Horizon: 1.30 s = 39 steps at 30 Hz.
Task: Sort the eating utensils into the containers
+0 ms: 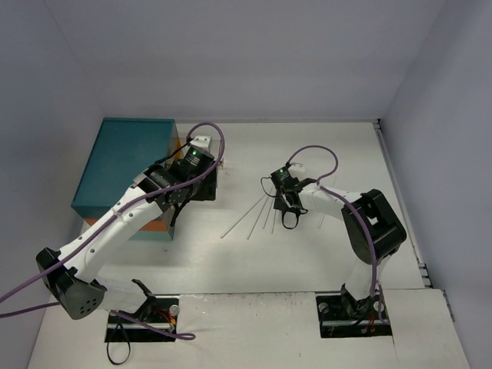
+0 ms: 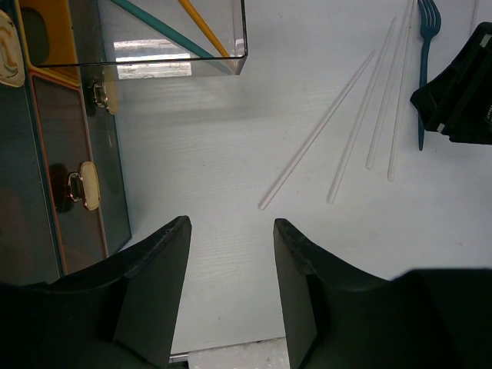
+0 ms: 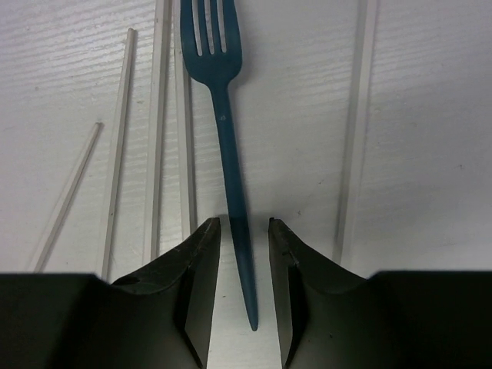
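A teal fork (image 3: 223, 115) lies flat on the white table, tines pointing away from me. My right gripper (image 3: 244, 227) is open, low over the fork's handle end; the handle runs between the two fingers with a thin gap on each side. Pale chopsticks (image 3: 157, 115) lie parallel on both sides of the fork and fan out on the table (image 1: 254, 219). My left gripper (image 2: 231, 227) is open with nothing between its fingers, above bare table beside the teal chest (image 1: 123, 165). A clear drawer (image 2: 154, 54) pulled out of the chest holds a teal utensil (image 2: 165, 29) and an orange one (image 2: 204, 27).
The chest's front (image 2: 69, 154) with gold handles (image 2: 84, 184) stands close on the left of my left gripper. The right gripper's black body (image 2: 461, 92) shows at the right of the left wrist view, next to the fork (image 2: 427, 46). Grey walls enclose the table.
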Motion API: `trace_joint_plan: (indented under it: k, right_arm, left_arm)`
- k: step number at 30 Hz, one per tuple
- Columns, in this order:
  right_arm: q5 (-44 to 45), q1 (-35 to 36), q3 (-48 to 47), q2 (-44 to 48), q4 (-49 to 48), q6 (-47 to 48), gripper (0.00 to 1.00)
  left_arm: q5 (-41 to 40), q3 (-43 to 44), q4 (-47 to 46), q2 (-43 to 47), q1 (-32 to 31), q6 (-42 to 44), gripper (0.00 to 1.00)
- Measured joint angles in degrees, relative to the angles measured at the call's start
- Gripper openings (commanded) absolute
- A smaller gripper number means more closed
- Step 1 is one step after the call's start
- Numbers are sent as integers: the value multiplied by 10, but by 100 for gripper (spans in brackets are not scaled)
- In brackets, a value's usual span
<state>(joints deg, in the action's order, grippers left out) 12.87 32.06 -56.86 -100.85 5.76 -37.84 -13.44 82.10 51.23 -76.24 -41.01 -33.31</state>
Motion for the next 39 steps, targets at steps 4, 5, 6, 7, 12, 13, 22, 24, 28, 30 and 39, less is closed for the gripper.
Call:
trace_joint_plan:
  k: [4,5,6,7,12,13,22,24,28,30,39]
  right_arm:
    - [20,3,0,-3,0,-15,10]
    - [25,3,-1,-4,1,-18,6]
    - [30,3,-2,-5,4,-19,3]
    - [34,3,-5,-7,6,-20,1]
    - [39,3,-19,-13,20,-10,0]
    - [39,3,-22,-13,24,-5,0]
    - [22,17,-151,39,52,131,0]
    - [2,29,-207,58,49,178,0]
    - [-62,60,-320,69,21,264,0]
    - [-97,70,-356,65,7,295,0]
    - [-215,98,-477,-71,-25,365,0]
  left_arm:
    - [-3,-3,2,13,2,0,44]
    - [-4,-3,3,15,2,0,44]
    - [-4,-3,3,17,3,0,44]
    - [-5,-4,4,18,3,0,44]
    - [-5,-8,9,20,5,0,44]
    - [-6,-9,11,21,5,0,44]
    - [-28,-3,27,59,8,1,45]
    - [-38,10,30,72,12,3,48]
    - [-65,47,30,104,23,12,53]
    - [-74,60,30,118,31,16,54]
    - [-93,73,56,141,49,18,61]
